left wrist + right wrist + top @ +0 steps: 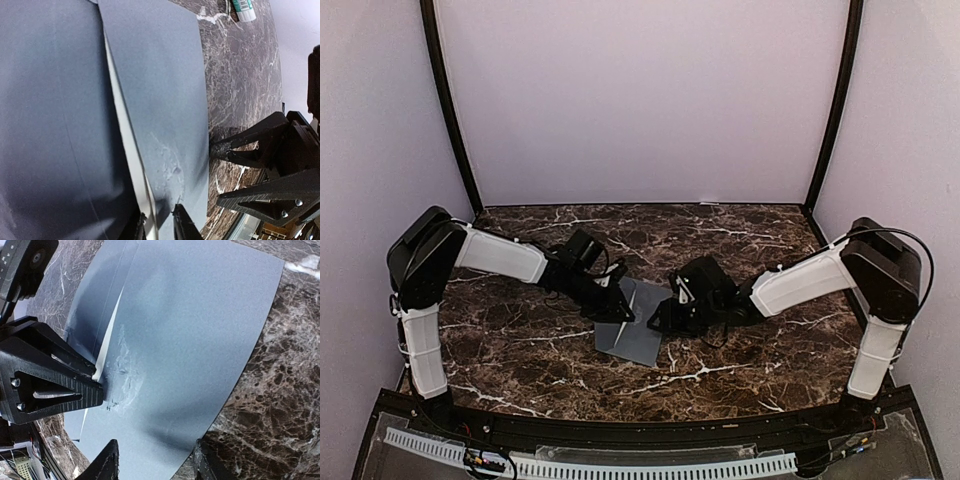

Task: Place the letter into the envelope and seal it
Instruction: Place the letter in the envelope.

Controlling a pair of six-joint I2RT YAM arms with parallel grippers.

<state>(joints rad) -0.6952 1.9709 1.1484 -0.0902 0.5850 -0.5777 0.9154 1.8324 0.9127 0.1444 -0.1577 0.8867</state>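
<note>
Fingers of the left gripper [159,214] stand close together astride a pale sliver of the letter [131,150]; we cannot tell whether they pinch it. The sliver peeks between grey layers of the envelope [638,335], which lies on the marble table [520,340]. Fingers of the right gripper [156,450] are spread, empty, over the envelope's edge.
</note>
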